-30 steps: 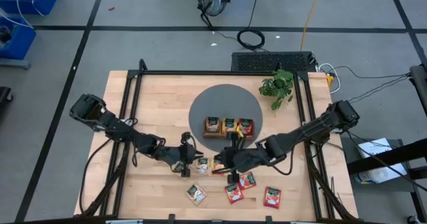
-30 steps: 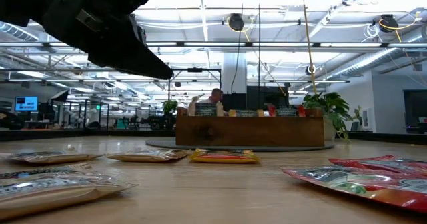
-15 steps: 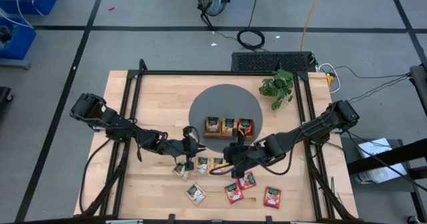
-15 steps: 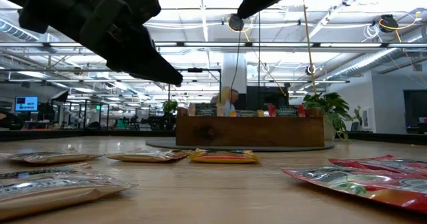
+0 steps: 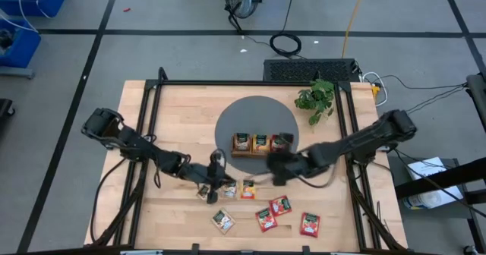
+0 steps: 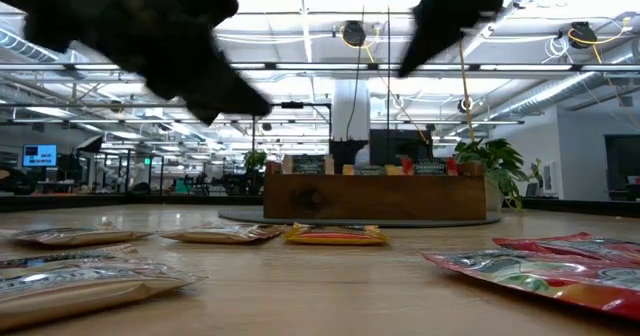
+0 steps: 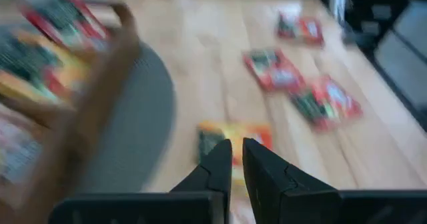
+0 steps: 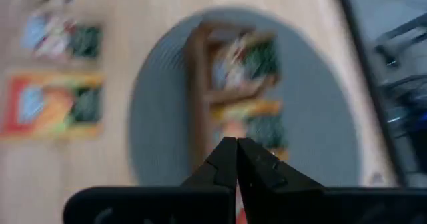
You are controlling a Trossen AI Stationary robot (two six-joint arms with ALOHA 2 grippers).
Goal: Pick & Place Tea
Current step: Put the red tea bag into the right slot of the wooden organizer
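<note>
High view: the wooden tray sits on a round grey mat in the middle of the bench, and each of its three compartments already has tea in it, standing upright so the green tops show. That leaves the loose tea sachets lying flat on the bare wood nearer the front edge, a scattered group of red, orange and cream ones, well placed for both arms to reach from either side.

The right gripper hangs just beside the tray's front edge with its fingers pressed together; in its wrist view something red seems to show at the tips, so it may be bringing a sachet over, though blur makes that uncertain. The left gripper hovers over the cream sachet beside the orange one, fingers nearly together with a thin gap; whether it grips anything I cannot tell. A potted plant stands clear at the far corner.
</note>
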